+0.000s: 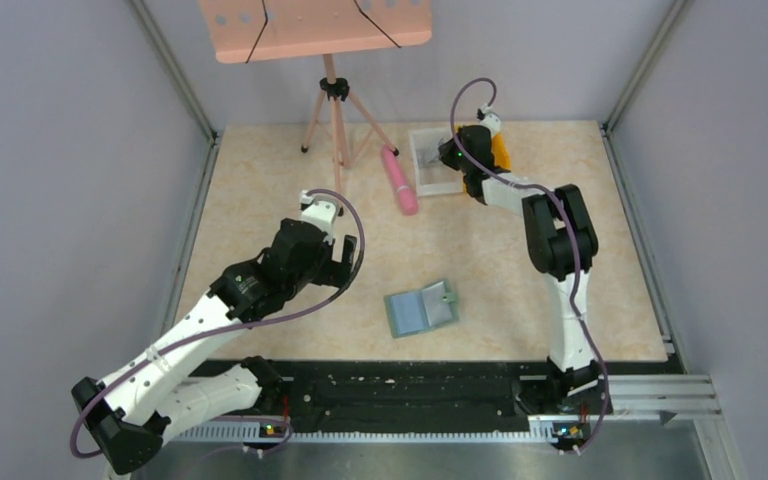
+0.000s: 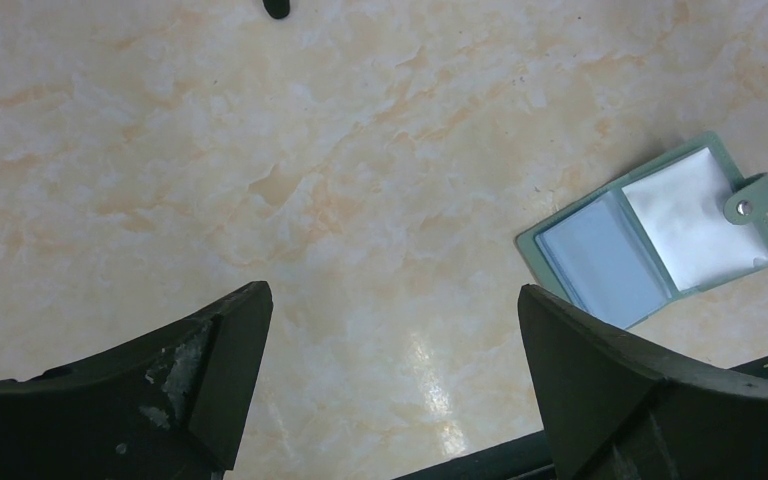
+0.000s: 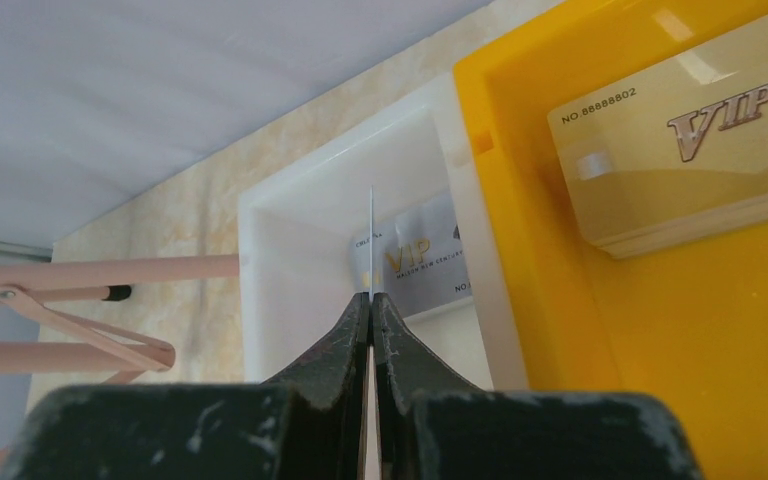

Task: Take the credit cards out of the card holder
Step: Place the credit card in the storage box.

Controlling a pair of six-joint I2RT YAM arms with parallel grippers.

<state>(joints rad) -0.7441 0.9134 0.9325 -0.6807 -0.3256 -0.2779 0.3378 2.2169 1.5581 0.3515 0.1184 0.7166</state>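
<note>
While the right gripper [image 3: 371,305] hangs over the far bins, the task reads as mostly done, not finished.

- R fingers pressed together on a thin card [image 3: 371,235]. Card is edge-on, upright, above the white bin [image 3: 260,215], not yet let go.
- Silver VIP card [image 3: 422,262] lies flat in the white bin.
- Gold VIP card [image 3: 680,150] lies in the orange bin [image 3: 480,180], just right of the white one.
- So approx. 3 credit cards are out of the holder: 2 binned, 1 in hand.

Card holder [image 1: 421,310]: spread open, flat on the table [image 1: 560,200], near-centre, well apart from the bins.
- Left half shows a blue pocket.
- Right half is pale/white, w/ snap tab at its right edge.
- Cannot tell from the L wrist view whether the pale panel is a leftover card or an empty sleeve. No print legible.

Left gripper [image 2: 390,300]: above bare table, left of and a bit farther than the holder. Fingers spread wide, holding nothing, not touching the holder.

Judgement on what is left:
- Release the held card into the white bin.
- Check the holder pockets for leftovers.
- If the pale panel is a card, the L arm is prob. needed to pin the holder while R pulls it out.
</note>
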